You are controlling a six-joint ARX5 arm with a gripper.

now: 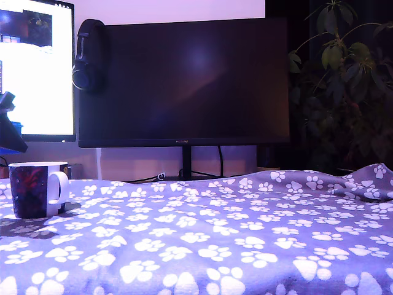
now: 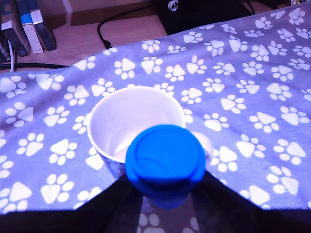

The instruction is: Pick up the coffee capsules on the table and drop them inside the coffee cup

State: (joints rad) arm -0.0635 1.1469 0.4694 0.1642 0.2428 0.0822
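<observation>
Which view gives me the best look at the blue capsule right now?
The wrist view: the blue capsule fills the foreground, held in the claw over the coffee cup's open mouth. The exterior view shows only a bit of the capsule, at the left edge above the cup.

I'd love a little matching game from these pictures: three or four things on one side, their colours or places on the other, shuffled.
Things:
1. coffee cup
2. blue capsule
3. dark monitor
4. cloth

Descriptions:
A. lavender with white paw prints
B. held between the end effector's fingers, over the cup's mouth
C. behind the table, screen off
D. at the exterior view's left, white handle

Pairs: 1-D, 2-B, 3-C, 4-A
</observation>
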